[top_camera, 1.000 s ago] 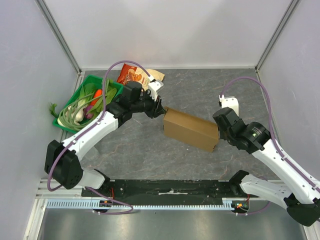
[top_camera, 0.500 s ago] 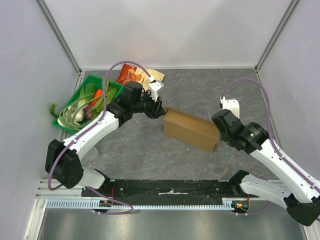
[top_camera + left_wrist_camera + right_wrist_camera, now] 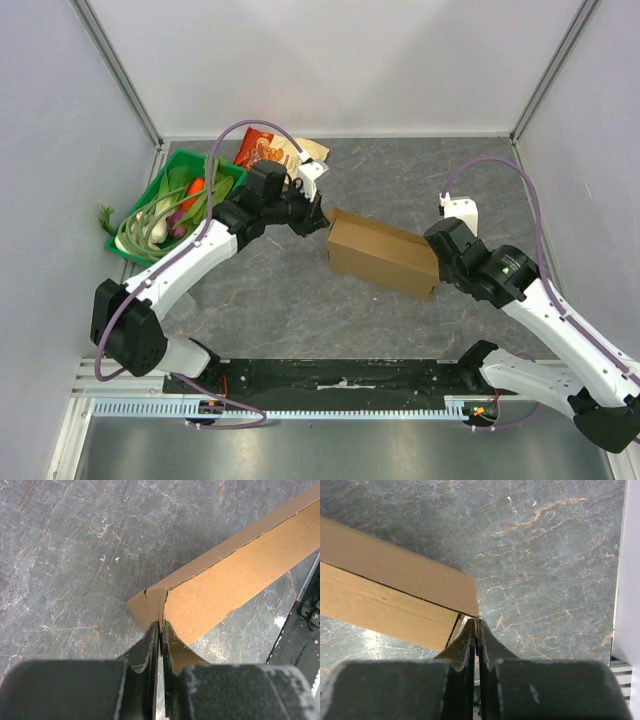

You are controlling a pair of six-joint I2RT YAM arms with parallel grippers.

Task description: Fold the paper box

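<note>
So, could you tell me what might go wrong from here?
The left gripper pinches only a thin corner edge of the paper box; it may tear or slip out. The right gripper seems to hold just the opposite corner tip, so the box could twist or drop.

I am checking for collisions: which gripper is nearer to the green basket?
Left. The left gripper pinches the paper box end toward the green basket; the right gripper is at the box's far end.
</note>
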